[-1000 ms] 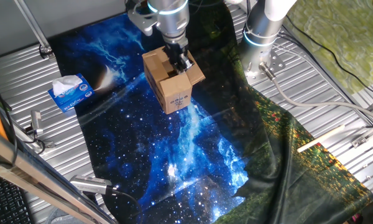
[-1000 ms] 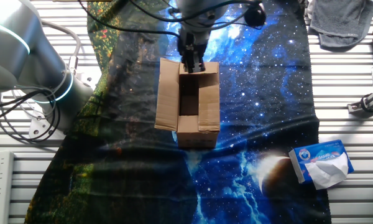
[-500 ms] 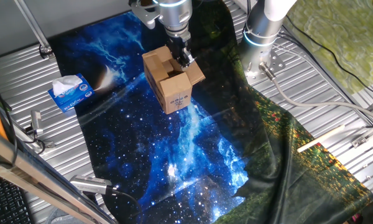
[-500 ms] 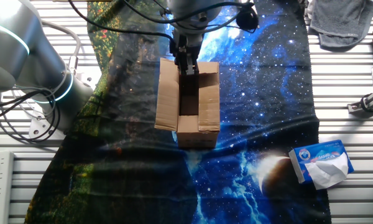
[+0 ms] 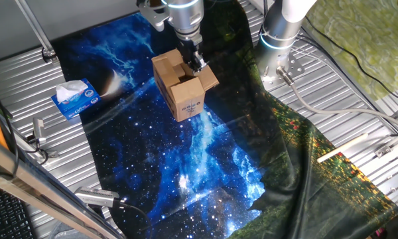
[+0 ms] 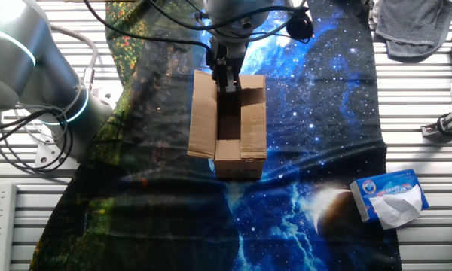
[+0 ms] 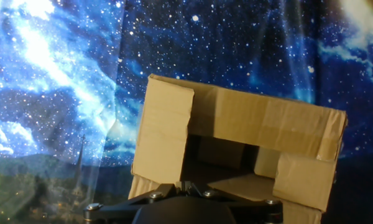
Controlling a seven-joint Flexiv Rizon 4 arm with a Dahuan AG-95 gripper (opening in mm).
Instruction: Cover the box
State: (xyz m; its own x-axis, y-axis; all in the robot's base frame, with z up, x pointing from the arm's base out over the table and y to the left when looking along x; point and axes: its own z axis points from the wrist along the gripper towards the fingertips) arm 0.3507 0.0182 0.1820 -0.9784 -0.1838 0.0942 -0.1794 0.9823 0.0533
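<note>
The brown cardboard box (image 5: 174,85) stands on the galaxy cloth with its printed side (image 5: 190,106) facing the front. In the other fixed view the box (image 6: 239,163) has its left flap spread outward, its right flap folded in, and a dark opening in the middle. My gripper (image 5: 195,62) stands over the box's far end, at the top rim (image 6: 227,80); its fingers look closed together with nothing between them. In the hand view the gripper (image 7: 185,185) sits at the bottom edge, just above the box (image 7: 236,118) with its partly folded flaps.
A blue and white tissue box (image 5: 74,98) lies on the cloth's edge, also seen in the other fixed view (image 6: 392,197). The arm's base (image 5: 278,33) stands beside the cloth. A grey cloth (image 6: 410,26) lies at a corner. Ribbed metal table (image 5: 358,93) surrounds the cloth.
Over the last second my gripper shifted slightly sideways along the box's far end. The box has not moved. Nothing differs from half a second ago.
</note>
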